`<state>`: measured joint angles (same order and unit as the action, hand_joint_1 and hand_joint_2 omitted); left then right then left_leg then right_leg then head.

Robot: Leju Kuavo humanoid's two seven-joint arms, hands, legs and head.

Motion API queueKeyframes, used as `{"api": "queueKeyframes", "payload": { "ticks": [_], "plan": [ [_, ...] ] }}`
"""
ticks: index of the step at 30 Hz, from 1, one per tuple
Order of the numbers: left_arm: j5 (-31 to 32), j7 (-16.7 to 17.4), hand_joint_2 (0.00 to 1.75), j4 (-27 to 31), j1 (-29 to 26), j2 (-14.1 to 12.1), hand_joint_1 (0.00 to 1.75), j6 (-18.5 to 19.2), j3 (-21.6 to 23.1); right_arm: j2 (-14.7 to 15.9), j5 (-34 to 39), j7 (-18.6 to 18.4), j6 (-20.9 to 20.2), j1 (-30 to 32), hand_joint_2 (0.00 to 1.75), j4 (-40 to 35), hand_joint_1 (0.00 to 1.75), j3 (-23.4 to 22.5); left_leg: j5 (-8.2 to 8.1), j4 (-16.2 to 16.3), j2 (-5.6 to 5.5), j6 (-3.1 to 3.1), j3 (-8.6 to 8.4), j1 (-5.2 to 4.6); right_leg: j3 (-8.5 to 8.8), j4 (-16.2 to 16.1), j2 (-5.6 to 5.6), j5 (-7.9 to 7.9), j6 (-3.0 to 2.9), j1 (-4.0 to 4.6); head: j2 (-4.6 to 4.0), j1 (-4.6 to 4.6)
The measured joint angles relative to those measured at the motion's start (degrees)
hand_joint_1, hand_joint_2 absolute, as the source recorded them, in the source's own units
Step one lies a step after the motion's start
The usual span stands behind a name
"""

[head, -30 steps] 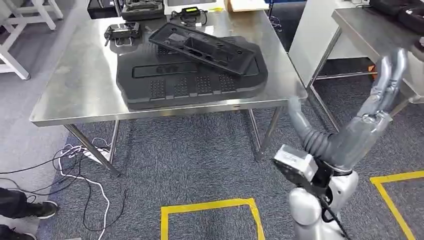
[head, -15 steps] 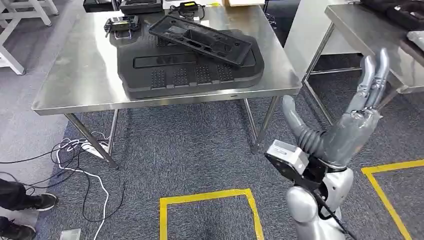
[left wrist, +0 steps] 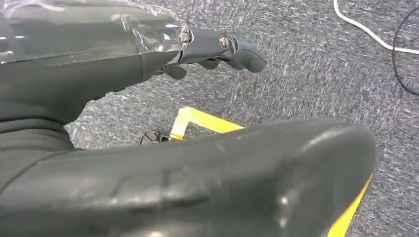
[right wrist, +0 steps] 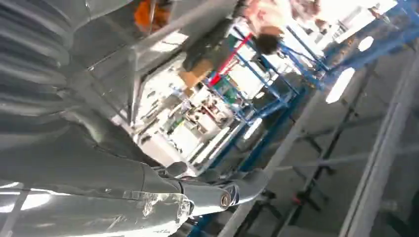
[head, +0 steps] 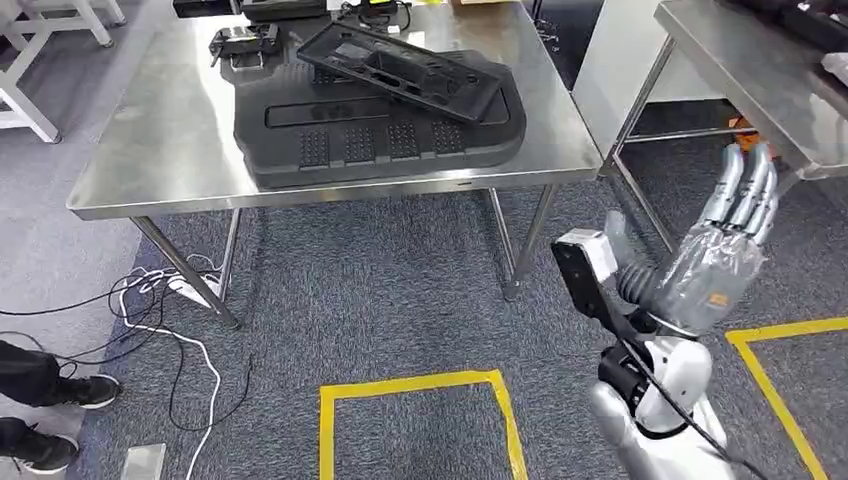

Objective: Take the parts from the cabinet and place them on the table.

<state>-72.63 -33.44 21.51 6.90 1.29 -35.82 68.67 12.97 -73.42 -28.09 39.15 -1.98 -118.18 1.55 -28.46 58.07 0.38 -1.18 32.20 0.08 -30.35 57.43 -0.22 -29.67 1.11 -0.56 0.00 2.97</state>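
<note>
Steel table (head: 150,170) front left bare, black parts (head: 380,130) heaped centre, second table (head: 760,90) right

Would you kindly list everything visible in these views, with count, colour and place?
Stainless steel table: one, silver, centre.
Large moulded plastic panel: one, black, on the table.
Flat slotted plastic frame: one, black, leaning across the panel.
Handheld controller: one, black, far table edge.
Second steel table: one, silver, at right.
Floor tape lines: yellow, on grey carpet.
Loose cables: white and black, floor at left.
Person's shoes: two, black, far left.
Right robot hand: raised, fingers straight, holding nothing.
Left robot hand: over carpet, holding nothing.
</note>
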Motion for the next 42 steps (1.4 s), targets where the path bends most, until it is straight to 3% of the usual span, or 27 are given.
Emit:
{"api": "queueKeyframes", "payload": {
  "ticks": [5, 9, 18, 29, 42],
  "plan": [
    [0.0, 0.0, 0.0, 0.0, -0.01, 0.0, 0.0, 0.24, 0.02, 4.79, 1.14, -3.45, -1.09, 1.23, 1.75, 3.19, 0.0, 2.1, 0.19, -0.3, 0.0, 0.39, -0.17, 0.06, 0.0, 0.11, -0.02, -0.14, -0.32, 0.09, 0.0, 0.02],
    [0.02, 0.0, 0.0, 0.0, 0.0, 0.0, 0.0, 0.74, 0.37, 7.3, 5.0, -3.82, -0.18, 3.82, 1.75, 7.25, 0.0, 2.4, 0.09, -0.35, -0.01, 0.69, -0.16, 0.06, 0.0, 0.14, -0.07, -0.27, -0.48, 0.14, 0.0, 0.02],
    [-0.04, 0.37, 0.0, 0.0, 0.02, 0.0, 0.0, 1.2, 0.92, 8.28, 12.21, -3.39, 0.11, 7.63, 1.75, 17.35, 0.0, 1.79, -0.05, -0.36, 0.01, 0.74, -0.15, 0.0, 0.03, 0.0, -0.06, -0.34, -0.4, 0.03, 0.0, 0.04],
    [-0.09, -0.02, 0.0, 0.0, 0.01, 0.0, 0.0, 1.33, 1.27, 3.08, 17.05, 12.98, 0.26, 8.51, 1.75, 21.72, 0.0, -5.55, -0.06, -0.34, 0.01, 0.73, -0.17, -0.13, 0.06, -0.01, -0.04, -0.33, -0.39, -0.12, 0.0, 0.02],
    [-0.09, -0.18, 0.0, 0.0, 0.03, 0.0, 0.0, 1.2, 1.38, -1.1, 17.33, 18.19, 0.31, 7.12, 1.75, 19.3, 0.0, -10.04, -0.06, -0.34, 0.01, 0.73, -0.18, -0.13, 0.08, -0.01, -0.03, -0.33, -0.39, -0.12, 0.0, 0.02]
  ]
}}
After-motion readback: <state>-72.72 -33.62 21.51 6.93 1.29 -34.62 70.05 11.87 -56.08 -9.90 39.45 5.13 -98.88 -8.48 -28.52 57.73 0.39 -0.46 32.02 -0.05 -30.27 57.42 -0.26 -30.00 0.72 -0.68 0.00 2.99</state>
